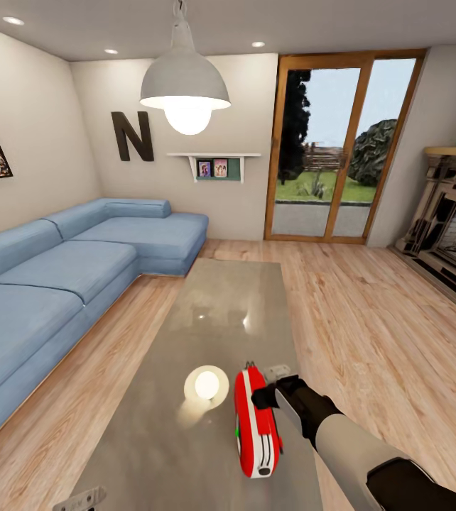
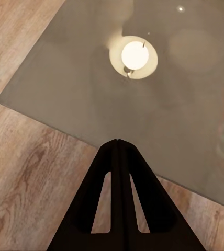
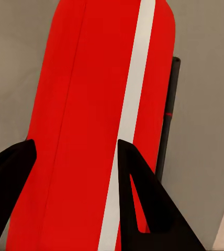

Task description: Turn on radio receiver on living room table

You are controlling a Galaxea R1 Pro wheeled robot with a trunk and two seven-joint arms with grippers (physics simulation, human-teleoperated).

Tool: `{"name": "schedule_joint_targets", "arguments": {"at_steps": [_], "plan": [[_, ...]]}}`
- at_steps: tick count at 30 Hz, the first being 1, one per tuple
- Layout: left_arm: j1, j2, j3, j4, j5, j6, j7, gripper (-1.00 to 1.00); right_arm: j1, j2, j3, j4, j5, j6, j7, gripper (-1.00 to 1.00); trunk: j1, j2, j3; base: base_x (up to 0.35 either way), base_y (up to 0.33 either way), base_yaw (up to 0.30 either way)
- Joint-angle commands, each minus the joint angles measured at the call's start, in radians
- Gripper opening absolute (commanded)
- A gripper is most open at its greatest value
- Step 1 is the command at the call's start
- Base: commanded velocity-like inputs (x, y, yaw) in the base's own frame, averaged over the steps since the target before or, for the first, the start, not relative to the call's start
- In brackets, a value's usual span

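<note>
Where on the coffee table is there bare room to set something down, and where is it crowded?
The far stretch of the table, from the lamp's reflection toward the glass doors, is bare. The near left corner, over which the left gripper hangs shut, is bare too. It is crowded near right, where the right gripper straddles the radio receiver.

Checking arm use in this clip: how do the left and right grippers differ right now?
The left gripper is shut, fingers pressed together; the right gripper is open. The left gripper hangs over the table edge with nothing between its fingers; the right gripper is at the radio, its red body between the fingers. Both have black fingers.
</note>
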Motion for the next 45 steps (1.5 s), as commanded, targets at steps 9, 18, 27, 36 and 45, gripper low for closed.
{"name": "schedule_joint_targets", "arguments": {"at_steps": [9, 18, 27, 36, 45], "plan": [[0.0, 0.0, -0.001, -0.001, 0.0, 0.0, 0.0, -1.0, 0.0, 0.0, -0.001, 0.002, -0.001, 0.03, 0.0, -1.0, 0.0, 0.0, 0.0, 0.0, 0.0, 0.0], [0.0, 0.0, 0.0, -0.002, 0.0, 0.0, 0.0, -1.0, 0.0, 0.0, -0.001, 0.002, -0.001, 0.036, 0.0, 1.0, 0.0, 0.0, 0.0, 0.0, 0.0, 0.0], [0.0, 0.0, 0.0, -0.006, 0.0, 0.001, 0.0, -1.0, 0.0, 0.0, -0.001, 0.002, -0.001, 0.036, 0.0, 1.0, 0.0, 0.0, 0.0, 0.0, 0.0, 0.0], [0.001, 0.0, -0.001, -0.008, 0.0, 0.001, 0.0, -1.0, 0.0, 0.0, -0.001, 0.002, -0.001, 0.036, 0.0, 1.0, 0.0, 0.0, 0.0, 0.0, 0.0, 0.0], [0.0, 0.0, 0.0, -0.008, 0.0, 0.002, 0.0, -1.0, 0.0, 0.0, -0.001, 0.002, -0.001, 0.036, 0.0, 1.0, 0.0, 0.0, 0.0, 0.0, 0.0, 0.0]]}}
